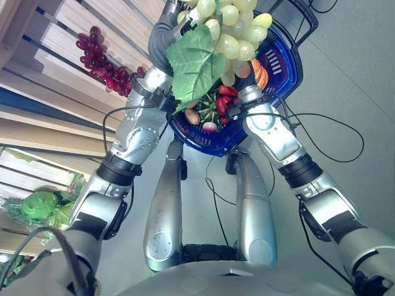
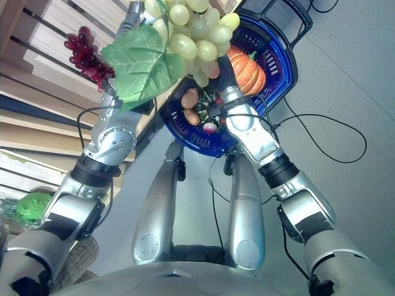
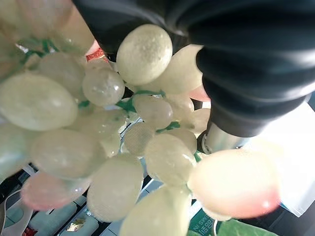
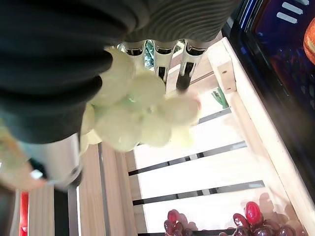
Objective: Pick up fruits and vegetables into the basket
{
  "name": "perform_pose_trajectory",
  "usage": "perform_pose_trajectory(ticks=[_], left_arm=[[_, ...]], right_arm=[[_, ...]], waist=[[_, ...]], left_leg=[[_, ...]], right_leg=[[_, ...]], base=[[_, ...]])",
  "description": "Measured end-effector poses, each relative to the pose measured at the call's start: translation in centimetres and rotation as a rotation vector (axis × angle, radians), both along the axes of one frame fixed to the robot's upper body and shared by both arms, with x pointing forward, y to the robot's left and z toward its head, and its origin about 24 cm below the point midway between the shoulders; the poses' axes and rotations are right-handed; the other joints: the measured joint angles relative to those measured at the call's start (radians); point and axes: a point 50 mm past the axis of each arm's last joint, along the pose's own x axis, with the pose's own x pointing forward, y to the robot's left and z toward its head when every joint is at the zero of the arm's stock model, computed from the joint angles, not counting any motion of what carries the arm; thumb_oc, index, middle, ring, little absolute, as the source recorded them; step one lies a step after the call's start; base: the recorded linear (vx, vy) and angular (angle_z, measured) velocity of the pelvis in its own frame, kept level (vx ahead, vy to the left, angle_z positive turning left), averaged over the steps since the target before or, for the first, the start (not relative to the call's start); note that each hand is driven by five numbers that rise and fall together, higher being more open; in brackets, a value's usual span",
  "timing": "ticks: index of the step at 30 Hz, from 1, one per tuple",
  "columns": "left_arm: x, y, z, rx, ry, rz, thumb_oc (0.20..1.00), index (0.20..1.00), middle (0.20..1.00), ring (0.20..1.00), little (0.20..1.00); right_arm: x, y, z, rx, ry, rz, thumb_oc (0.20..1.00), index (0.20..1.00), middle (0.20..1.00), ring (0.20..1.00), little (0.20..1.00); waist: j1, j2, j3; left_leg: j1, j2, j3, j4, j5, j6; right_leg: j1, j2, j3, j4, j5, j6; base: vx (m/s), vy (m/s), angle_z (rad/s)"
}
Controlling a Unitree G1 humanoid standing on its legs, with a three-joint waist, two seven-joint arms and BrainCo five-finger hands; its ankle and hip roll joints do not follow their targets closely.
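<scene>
Pale wooden slatted shelves [image 1: 55, 74] can be seen running along the left side, with dark gaps between the boards. A plain grey floor [image 1: 345, 80] is spread out over on the right.

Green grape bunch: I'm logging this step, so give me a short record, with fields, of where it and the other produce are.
held item: green grape bunch with a leaf
holder: left hand, fingers closed on the bunch's top
position: above the blue basket
in basket: pumpkin, red pepper
right hand: beside the bunch, grip unclear
on wooden shelf: red grape bunch
</scene>
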Motion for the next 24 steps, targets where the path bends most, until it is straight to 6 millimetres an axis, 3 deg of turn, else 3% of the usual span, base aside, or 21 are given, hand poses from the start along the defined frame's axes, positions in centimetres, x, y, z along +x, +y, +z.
perform_pose_trajectory(ticks=[17, 18, 20, 24], left_arm=[[0.02, -0.22, 0.02, -0.03, 0.021, 0.014, 0.2, 0.2, 0.2, 0.2, 0.2], [0.04, -0.21, 0.03, -0.036, 0.025, 0.019, 0.407, 0.407, 0.407, 0.407, 0.407], [0.14, -0.09, 0.08, -0.063, 0.042, 0.049, 1.0, 1.0, 1.0, 1.0, 1.0], [0.32, 0.31, 0.14, -0.067, 0.049, 0.149, 1.0, 1.0, 1.0, 1.0, 1.0]], right_arm=[[0.02, -0.02, 0.0, 0.024, 0.008, -0.007, 0.2, 0.2, 0.2, 0.2, 0.2], [0.03, -0.03, 0.0, 0.025, 0.009, -0.008, 0.2, 0.2, 0.2, 0.2, 0.2], [0.05, -0.05, -0.02, 0.025, 0.009, -0.01, 0.2, 0.2, 0.2, 0.2, 0.2], [0.07, -0.13, 0.01, 0.028, 0.008, -0.013, 0.2, 0.2, 0.2, 0.2, 0.2]], waist=[[0.0, 0.0, 0.0], [0.001, 0.0, 0.0], [0.002, 0.0, 0.0], [0.005, 0.0, 0.0]], left_leg=[[0.0, -0.001, 0.0, -0.005, 0.0, 0.001], [0.0, -0.001, 0.0, -0.005, 0.0, 0.001], [0.0, -0.001, 0.0, -0.007, 0.0, 0.001], [0.0, -0.002, 0.0, -0.014, 0.002, 0.002]], right_leg=[[-0.001, -0.001, -0.001, -0.002, -0.002, 0.002], [-0.001, -0.001, -0.001, -0.002, -0.002, 0.002], [-0.002, -0.001, -0.001, -0.002, -0.002, 0.002], [-0.005, -0.002, -0.001, -0.003, -0.004, 0.003]], base=[[0.0, 0.0, 0.0], [0.0, 0.0, 0.0], [0.0, 0.0, 0.0], [0.0, 0.0, 0.0]])
